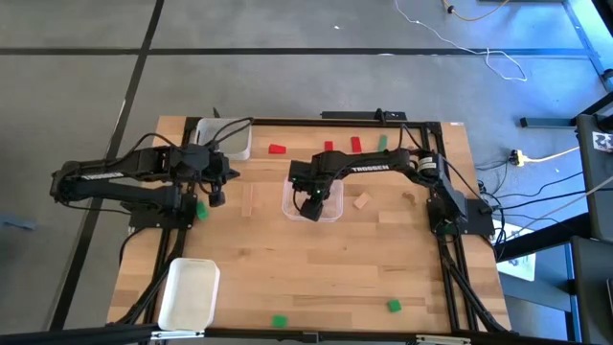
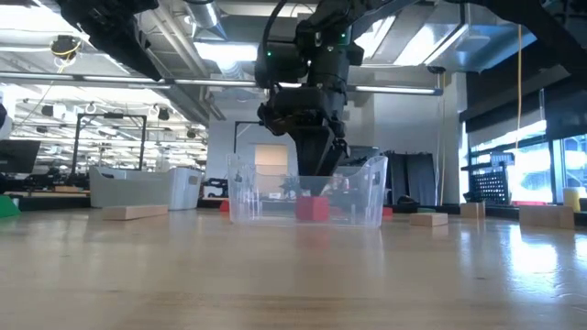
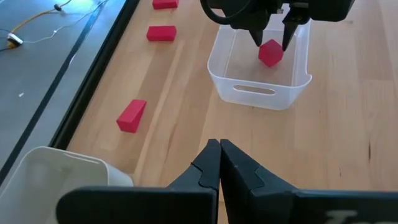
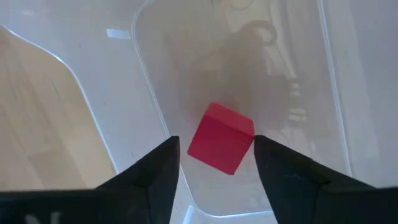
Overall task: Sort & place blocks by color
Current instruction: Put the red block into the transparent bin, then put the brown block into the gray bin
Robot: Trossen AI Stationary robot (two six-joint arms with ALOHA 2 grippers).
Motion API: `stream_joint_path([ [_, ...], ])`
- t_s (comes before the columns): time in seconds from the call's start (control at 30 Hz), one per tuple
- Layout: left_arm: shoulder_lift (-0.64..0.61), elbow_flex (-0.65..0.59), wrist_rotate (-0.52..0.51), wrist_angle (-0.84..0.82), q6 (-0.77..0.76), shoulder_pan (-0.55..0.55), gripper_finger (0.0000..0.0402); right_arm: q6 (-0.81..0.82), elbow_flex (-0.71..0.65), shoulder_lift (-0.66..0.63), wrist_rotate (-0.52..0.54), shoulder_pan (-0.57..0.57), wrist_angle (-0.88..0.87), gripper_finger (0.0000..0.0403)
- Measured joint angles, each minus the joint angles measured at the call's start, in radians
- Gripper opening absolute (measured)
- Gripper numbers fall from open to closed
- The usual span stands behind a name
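Observation:
My right gripper (image 4: 216,155) is open and points down into the clear tray (image 1: 330,209) at mid-table. A red cube (image 4: 221,145) lies on the tray floor (image 2: 312,208) just below and between the fingertips, which stand on either side of it without touching. My left gripper (image 3: 219,149) is shut and empty, hovering left of the tray near a green block (image 1: 201,211). Other red blocks (image 1: 277,149) and a green block (image 1: 382,142) lie along the far edge. Tan blocks (image 1: 361,201) rest flat beside the tray, and two green blocks (image 1: 393,306) lie near the front edge.
A white tray (image 1: 189,292) sits at the near left corner and another tray (image 1: 233,142) at the far left, behind the left arm. A tan block (image 1: 247,199) lies between the two grippers. Bare wood lies between the clear tray and the near edge.

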Motion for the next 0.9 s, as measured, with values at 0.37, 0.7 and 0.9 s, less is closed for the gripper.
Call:
stream_joint_path([
  [0.37, -0.001, 0.0, 0.0, -0.001, 0.0, 0.0, 0.0, -0.12, 0.213, -0.056, 0.103, 0.005, -0.212, 0.021],
  [0.7, -0.001, -0.001, -0.001, -0.001, 0.005, 0.0, 0.0, -0.097, 0.165, -0.273, 0.251, 0.011, -0.309, 0.0211],
  [0.9, -0.001, -0.001, 0.0, 0.002, 0.0, 0.0, 0.0, -0.015, -0.012, -0.443, 0.343, 0.011, -0.281, 0.0211],
])
